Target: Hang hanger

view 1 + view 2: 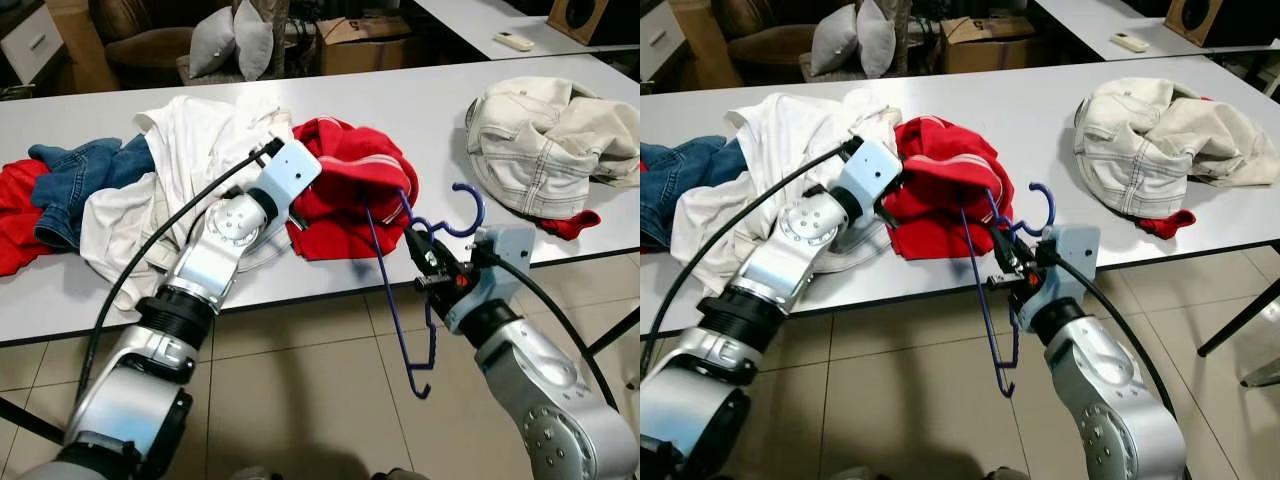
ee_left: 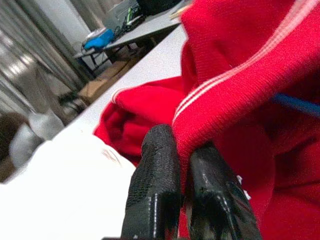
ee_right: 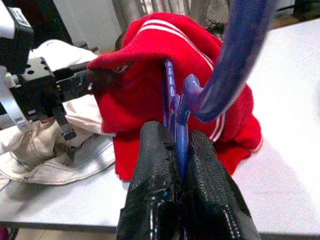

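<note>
A blue plastic hanger (image 1: 400, 290) stands tilted at the table's front edge, its hook (image 1: 468, 210) up and one arm pushed into a red garment with white stripes (image 1: 350, 180). My right gripper (image 1: 428, 262) is shut on the hanger just below the hook; the right wrist view shows the black fingers (image 3: 155, 175) pinching the blue bar (image 3: 181, 135). My left gripper (image 1: 292, 212) reaches over the table and is shut on the red garment's edge (image 2: 220, 115), lifting it a little.
A white table (image 1: 420, 110) carries a white shirt (image 1: 190, 150), blue jeans (image 1: 80, 180), another red cloth (image 1: 15, 220) at the left and a cream jacket (image 1: 540, 135) at the right. Tiled floor (image 1: 300, 390) lies below. A second table and cushions stand behind.
</note>
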`<state>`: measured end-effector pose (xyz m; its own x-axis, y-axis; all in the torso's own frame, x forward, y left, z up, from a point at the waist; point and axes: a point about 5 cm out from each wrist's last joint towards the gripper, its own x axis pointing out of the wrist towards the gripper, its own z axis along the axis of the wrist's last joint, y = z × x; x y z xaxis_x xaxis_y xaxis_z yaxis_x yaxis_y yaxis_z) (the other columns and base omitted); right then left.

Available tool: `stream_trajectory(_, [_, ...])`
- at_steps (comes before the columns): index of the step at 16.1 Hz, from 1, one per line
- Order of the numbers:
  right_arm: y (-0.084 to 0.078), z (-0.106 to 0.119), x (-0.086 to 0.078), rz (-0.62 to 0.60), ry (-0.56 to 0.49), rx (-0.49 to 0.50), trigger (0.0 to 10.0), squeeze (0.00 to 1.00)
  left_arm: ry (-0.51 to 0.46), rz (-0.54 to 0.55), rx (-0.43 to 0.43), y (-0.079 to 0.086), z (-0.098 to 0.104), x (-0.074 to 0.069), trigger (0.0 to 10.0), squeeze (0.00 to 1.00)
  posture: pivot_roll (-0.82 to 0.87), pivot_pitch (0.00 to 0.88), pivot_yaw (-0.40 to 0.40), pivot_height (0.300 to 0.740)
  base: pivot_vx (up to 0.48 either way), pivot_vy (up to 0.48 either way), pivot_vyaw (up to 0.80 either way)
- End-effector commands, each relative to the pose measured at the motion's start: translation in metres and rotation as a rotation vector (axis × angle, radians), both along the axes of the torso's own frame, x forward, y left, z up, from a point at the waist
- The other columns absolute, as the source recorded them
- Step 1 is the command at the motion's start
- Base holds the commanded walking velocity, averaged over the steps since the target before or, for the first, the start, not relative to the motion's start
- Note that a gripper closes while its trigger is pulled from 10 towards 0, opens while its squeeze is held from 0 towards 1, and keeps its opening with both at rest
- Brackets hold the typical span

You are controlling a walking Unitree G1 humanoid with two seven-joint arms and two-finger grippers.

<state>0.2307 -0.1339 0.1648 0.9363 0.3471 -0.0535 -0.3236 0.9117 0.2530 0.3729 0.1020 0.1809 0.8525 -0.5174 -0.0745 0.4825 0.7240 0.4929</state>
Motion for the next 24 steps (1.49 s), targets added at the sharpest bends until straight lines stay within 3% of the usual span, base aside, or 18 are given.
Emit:
stream_trajectory(1, [-0.002,0.008,-0.003,-0.010,-0.035,0.002,10.0,0.00,0.026,0.015,-0.073,0.006,0.000,0.001,0.0,0.00,-0.11,0.000,0.055,0.740,0.000,0.000,0.00])
stream_trajectory(4, [-0.005,0.007,-0.004,-0.027,-0.026,-0.007,10.0,0.00,0.039,-0.001,-0.132,0.004,0.003,0.002,0.0,0.00,-0.12,0.000,0.051,0.740,0.000,0.000,0.00])
stream_trajectory(7, [-0.014,0.004,-0.003,-0.074,0.005,-0.037,10.0,0.00,0.035,0.008,-0.130,0.009,0.007,0.004,0.0,0.00,-0.12,0.000,0.045,0.740,0.000,0.000,0.00])
stream_trajectory(9, [-0.040,0.010,0.011,-0.165,-0.019,-0.102,10.0,0.00,-0.002,0.022,-0.132,0.021,0.024,0.009,0.0,0.00,-0.12,0.000,0.041,0.740,0.000,0.000,0.00])
stream_trajectory(10, [-0.060,0.031,0.030,-0.207,-0.100,-0.148,10.0,0.00,-0.058,0.024,-0.128,0.030,0.048,0.016,0.0,0.00,-0.12,0.000,0.037,0.740,0.000,0.000,0.00])
stream_trajectory(11, [-0.064,0.037,0.033,-0.215,-0.122,-0.158,10.0,0.00,-0.072,0.024,-0.128,0.032,0.054,0.017,0.0,0.00,-0.12,0.000,0.037,0.740,0.000,0.000,0.00])
stream_trajectory(12, [-0.076,0.060,0.043,-0.240,-0.209,-0.169,10.0,0.00,-0.133,0.020,-0.160,0.037,0.082,0.020,0.0,0.00,-0.11,0.000,0.031,0.740,0.000,0.000,0.00])
stream_trajectory(14, [-0.088,0.088,0.049,-0.271,-0.295,-0.141,10.0,0.00,-0.227,-0.003,-0.192,0.044,0.122,0.018,0.0,0.00,-0.10,0.000,0.021,0.740,0.000,0.000,0.00])
stream_trajectory(15, [-0.085,0.081,0.046,-0.241,-0.255,-0.148,10.0,0.00,-0.229,-0.054,-0.207,0.044,0.131,0.011,0.0,0.00,-0.09,0.000,0.021,0.740,0.000,0.000,0.00])
stream_trajectory(16, [-0.084,0.078,0.046,-0.232,-0.244,-0.152,10.0,0.00,-0.223,-0.063,-0.208,0.043,0.131,0.010,0.0,0.00,-0.09,0.000,0.021,0.740,0.000,0.000,0.00])
stream_trajectory(18, [-0.067,0.041,0.036,-0.161,-0.102,-0.161,10.0,0.00,-0.100,-0.170,-0.206,0.025,0.099,-0.003,0.0,0.00,-0.09,0.001,0.023,0.740,0.000,0.000,0.00])
stream_trajectory(19, [-0.063,0.034,0.033,-0.148,-0.077,-0.139,10.0,0.00,-0.068,-0.197,-0.211,0.018,0.090,-0.008,0.0,0.00,-0.09,0.002,0.024,0.740,0.000,0.000,0.00])
stream_trajectory(22, [-0.048,0.019,0.023,-0.129,-0.023,-0.030,10.0,0.00,0.039,-0.297,-0.229,-0.004,0.076,-0.023,0.0,0.00,-0.09,0.005,0.033,0.740,0.000,0.000,0.00])
stream_trajectory(24, [-0.041,0.022,0.024,-0.172,-0.068,0.119,10.0,0.00,0.056,-0.299,-0.184,-0.010,0.070,-0.022,0.0,0.00,-0.10,0.005,0.032,0.740,0.000,0.000,0.00])
